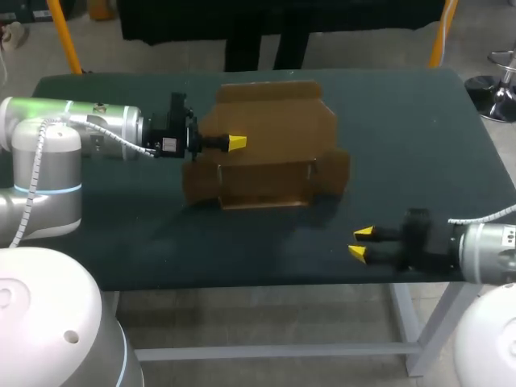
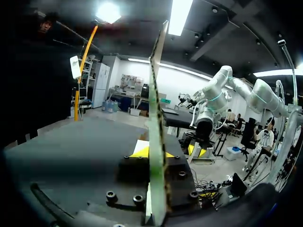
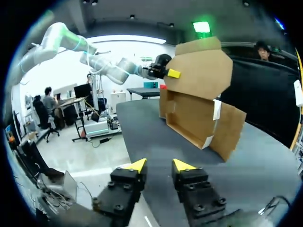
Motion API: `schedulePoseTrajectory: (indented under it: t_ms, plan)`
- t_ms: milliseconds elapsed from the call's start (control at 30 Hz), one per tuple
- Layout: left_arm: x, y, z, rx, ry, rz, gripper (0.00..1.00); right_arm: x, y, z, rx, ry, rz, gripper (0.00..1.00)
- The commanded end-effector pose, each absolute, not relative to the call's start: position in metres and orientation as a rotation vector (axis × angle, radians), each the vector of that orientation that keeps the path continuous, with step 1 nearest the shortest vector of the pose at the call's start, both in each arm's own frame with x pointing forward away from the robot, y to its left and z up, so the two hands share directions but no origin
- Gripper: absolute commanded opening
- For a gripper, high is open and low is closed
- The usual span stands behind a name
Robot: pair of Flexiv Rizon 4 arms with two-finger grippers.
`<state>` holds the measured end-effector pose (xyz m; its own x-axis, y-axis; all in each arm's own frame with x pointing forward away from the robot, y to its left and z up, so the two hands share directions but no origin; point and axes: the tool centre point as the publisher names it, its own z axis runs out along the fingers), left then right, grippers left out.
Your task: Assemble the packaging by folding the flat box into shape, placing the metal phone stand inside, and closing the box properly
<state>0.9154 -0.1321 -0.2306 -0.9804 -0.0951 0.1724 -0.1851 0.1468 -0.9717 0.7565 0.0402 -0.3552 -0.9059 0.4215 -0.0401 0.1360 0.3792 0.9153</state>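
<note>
A: One brown cardboard box (image 1: pixel 270 173), half folded, at mid-table. Held at the left edge of its raised lid (image 1: pixel 278 117) by left gripper (image 1: pixel 234 143), clamped on the flap from both sides.
B: And right gripper (image 1: pixel 360 242)?
A: Parted, holding nothing. Hovers by the near edge of the table (image 1: pixel 419 137), right of the box, well apart.
B: Room for moving?
A: Dark matte surface on all sides of the box, widest toward the right. Thin flat panels, sharp creases.

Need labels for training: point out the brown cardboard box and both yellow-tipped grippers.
brown cardboard box (image 1: pixel 266 184), head view, front wall of tray
left gripper (image 1: pixel 236 143), head view, yellow tip on raised lid
right gripper (image 1: pixel 362 243), head view, midway between yellow tips
</note>
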Motion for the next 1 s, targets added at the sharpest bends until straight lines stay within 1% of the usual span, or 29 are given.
schedulePoseTrajectory:
  t_ms: [33,400,500,567,667,700,733,900,933,967,1000]
  plan:
    - [0.916,-0.132,-0.233,0.282,-2.324,1.985,0.00,0.756,0.019,-0.350,0.452,2.423,1.541,0.44]
    - [0.916,-0.132,-0.233,0.282,-2.324,1.985,0.00,0.774,0.004,-0.353,0.557,2.380,1.555,0.43]
    - [0.916,-0.132,-0.233,0.282,-2.324,1.985,0.00,0.774,0.004,-0.353,0.557,2.380,1.555,0.38]
    - [0.916,-0.132,-0.233,0.282,-2.324,1.985,0.00,0.774,0.004,-0.353,0.557,2.380,1.555,0.40]
    - [0.916,-0.132,-0.233,0.282,-2.324,1.985,0.00,0.774,0.004,-0.353,0.557,2.380,1.555,0.36]
    - [0.916,-0.132,-0.233,0.282,-2.324,1.985,0.00,0.774,0.004,-0.353,0.557,2.380,1.555,0.37]
    - [0.916,-0.132,-0.233,0.282,-2.324,1.985,0.00,0.774,0.004,-0.353,0.557,2.380,1.555,0.36]
    - [0.916,-0.132,-0.233,0.282,-2.324,1.985,0.00,0.774,0.004,-0.353,0.557,2.380,1.555,0.23]
    - [0.916,-0.132,-0.233,0.282,-2.324,1.985,0.00,0.774,0.004,-0.353,0.557,2.380,1.555,0.24]
    - [0.916,-0.132,-0.233,0.282,-2.324,1.985,0.00,0.774,0.004,-0.353,0.557,2.380,1.555,0.26]
    - [0.916,-0.132,-0.233,0.282,-2.324,1.985,0.00,0.774,0.004,-0.353,0.557,2.380,1.555,0.33]
